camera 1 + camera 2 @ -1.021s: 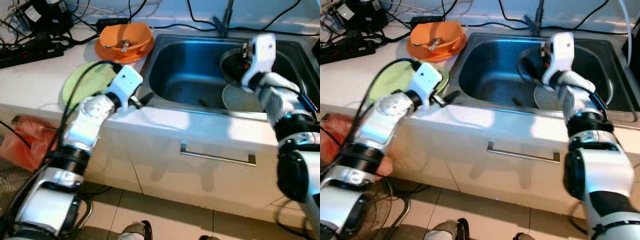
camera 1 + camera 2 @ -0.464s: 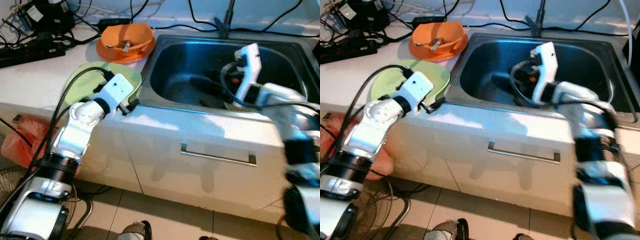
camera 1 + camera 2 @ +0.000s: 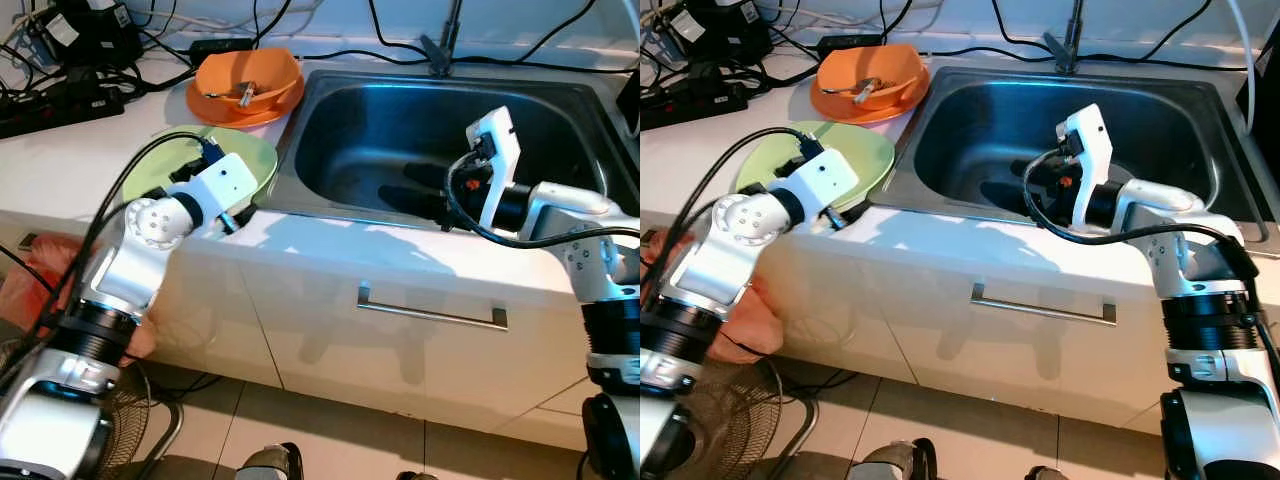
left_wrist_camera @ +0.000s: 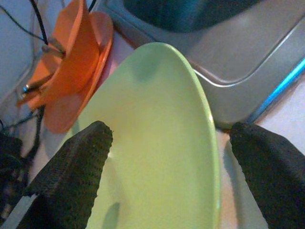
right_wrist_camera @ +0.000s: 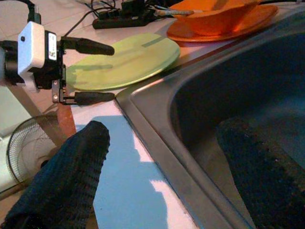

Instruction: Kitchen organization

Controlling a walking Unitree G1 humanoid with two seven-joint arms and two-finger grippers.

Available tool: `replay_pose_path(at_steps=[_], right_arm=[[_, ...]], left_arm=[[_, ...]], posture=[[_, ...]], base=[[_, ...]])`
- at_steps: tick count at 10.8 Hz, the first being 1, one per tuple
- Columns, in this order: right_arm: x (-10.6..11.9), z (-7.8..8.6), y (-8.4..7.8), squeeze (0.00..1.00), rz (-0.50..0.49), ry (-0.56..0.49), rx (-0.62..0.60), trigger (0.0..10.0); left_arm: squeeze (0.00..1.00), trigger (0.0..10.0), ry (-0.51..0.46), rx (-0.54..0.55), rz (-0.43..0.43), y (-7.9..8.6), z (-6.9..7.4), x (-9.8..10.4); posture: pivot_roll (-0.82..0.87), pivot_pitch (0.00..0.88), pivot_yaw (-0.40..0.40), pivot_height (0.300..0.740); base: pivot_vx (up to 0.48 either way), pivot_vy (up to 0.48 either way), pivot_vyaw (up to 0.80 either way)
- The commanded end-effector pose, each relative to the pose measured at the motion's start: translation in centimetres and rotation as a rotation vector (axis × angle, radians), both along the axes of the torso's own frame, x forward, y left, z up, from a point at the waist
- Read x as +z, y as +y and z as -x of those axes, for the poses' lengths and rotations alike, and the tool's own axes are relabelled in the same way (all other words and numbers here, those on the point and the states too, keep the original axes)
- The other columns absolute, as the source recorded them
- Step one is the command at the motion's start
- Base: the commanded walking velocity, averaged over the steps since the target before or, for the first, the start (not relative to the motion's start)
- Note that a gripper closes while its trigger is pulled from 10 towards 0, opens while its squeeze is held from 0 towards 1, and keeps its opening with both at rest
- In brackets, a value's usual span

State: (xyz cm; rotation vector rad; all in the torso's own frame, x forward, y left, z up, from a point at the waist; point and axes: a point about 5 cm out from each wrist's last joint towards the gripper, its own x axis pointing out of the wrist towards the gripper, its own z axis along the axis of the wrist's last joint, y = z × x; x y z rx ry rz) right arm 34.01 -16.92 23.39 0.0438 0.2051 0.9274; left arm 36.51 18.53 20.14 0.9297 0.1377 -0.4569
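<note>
Head views. White table (image 3: 60, 160) with steel sink (image 3: 560, 95) set into it; basin floor in deep shadow, contents not discernible. Green plate (image 3: 255, 160) flat on the table just beside the sink's left rim, partly covered by the left arm. Orange bowl (image 3: 250, 75) on an orange plate behind the green plate, near the sink's back corner; a utensil inside, kind unclear. Black cables and power strip (image 3: 60, 100) at the table's far left, cut off by the frame edge. Drawer handle (image 3: 430, 315) on the cabinet front below. Red bag (image 3: 40, 290) and a fan on the floor, half hidden by the left arm.

Left wrist view. Left tool (image 4: 167, 176) spread wide, black fingers (image 4: 71, 171) either side of the green plate's near edge, holding nothing; contact with the plate not determinable. Orange bowl and sink rim beyond.

Right wrist view. Right tool (image 5: 162, 176) spread wide, empty, one finger over the table's front edge, the other over the dark basin. Left tool, green plate and orange bowl visible across the table. Finger bases cut off by the frame.
</note>
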Motion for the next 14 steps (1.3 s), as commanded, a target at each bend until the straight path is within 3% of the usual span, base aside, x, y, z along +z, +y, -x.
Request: replay_pose_path(at_steps=[1, 3, 4, 5, 11, 12, 14], right_arm=[[0.3, 0.3, 0.3, 0.0, 0.013, -0.007, 0.018, 10.0], [-0.5, 1.4, 0.8, 0.0, 0.029, 0.018, 0.087, 10.0], [-0.7, 1.4, 0.8, 0.0, 0.033, 0.023, 0.085, 10.0], [-0.7, 1.4, 0.8, 0.0, 0.033, 0.024, 0.083, 10.0], [-1.0, 1.4, 0.7, 0.0, 0.049, 0.024, 0.066, 10.0], [-1.3, 1.4, 0.5, 0.0, 0.056, 0.029, 0.057, 10.0], [-1.9, 1.1, -0.1, 0.0, 0.058, 0.01, 0.005, 10.0]], left_arm=[[0.0, 10.0, 0.078, 0.036, -0.061, 1.1, 0.1, -1.7], [0.0, 10.0, 0.119, 0.066, -0.053, 2.3, 0.1, -2.7], [0.0, 4.0, 0.155, 0.08, -0.056, 2.9, 0.2, -3.7], [0.0, 0.0, 0.166, 0.089, -0.047, 3.2, 0.2, -4.1], [0.0, 0.0, 0.179, 0.1, -0.029, 3.4, 0.2, -5.2], [0.0, 10.0, 0.091, 0.091, 0.056, 2.4, -0.3, -4.2], [0.0, 10.0, 0.009, 0.097, 0.261, 0.7, -0.8, -2.7]], posture=[[0.08, 0.087, 0.086, 0.74], [0.07, 0.089, 0.084, 0.74], [0.07, 0.089, 0.085, 0.74], [0.07, 0.088, 0.087, 0.74], [0.06, 0.094, 0.084, 0.74], [0.06, 0.096, 0.085, 0.74], [0.06, 0.096, 0.091, 0.74]], base=[[0.0, 0.0, 0.0], [0.0, 0.0, 0.0], [0.0, 0.0, 0.0], [0.0, 0.0, 0.0], [0.0, 0.0, 0.0], [0.0, 0.0, 0.0], [0.0, 0.0, 0.0]])
